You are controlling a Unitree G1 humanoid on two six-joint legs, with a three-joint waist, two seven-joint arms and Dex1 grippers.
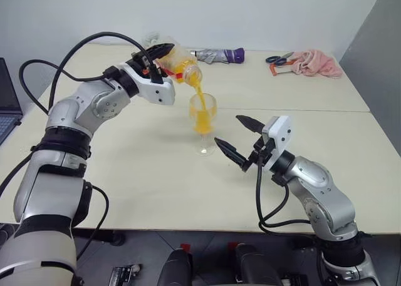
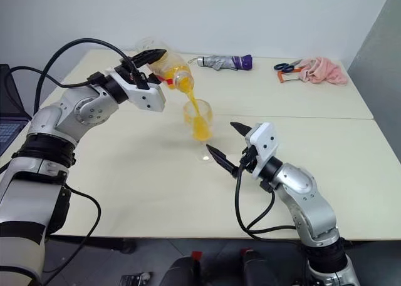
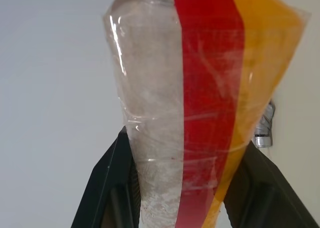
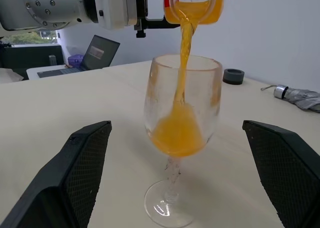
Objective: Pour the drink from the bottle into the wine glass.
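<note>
The drink (image 4: 178, 130) is mid-pour: the left gripper (image 1: 156, 57), jaws clamped on the tilted bottle (image 1: 178, 66), streams it into the wine glass (image 1: 203, 120) on the desk (image 1: 150, 173). The bowl looks about half full, and drink remains in the bottle. The right gripper (image 1: 241, 139) waits beside the glass, jaws wide.

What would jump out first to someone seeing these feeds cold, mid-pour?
The bright orange drink falls in a thin stream from the tilted bottle, gripped by the left gripper, into the wine glass at the table's centre; the bowl is partly filled. The right gripper waits open beside the glass, not touching it. A folded umbrella, scissors and a pink cloth lie along the far edge.
</note>
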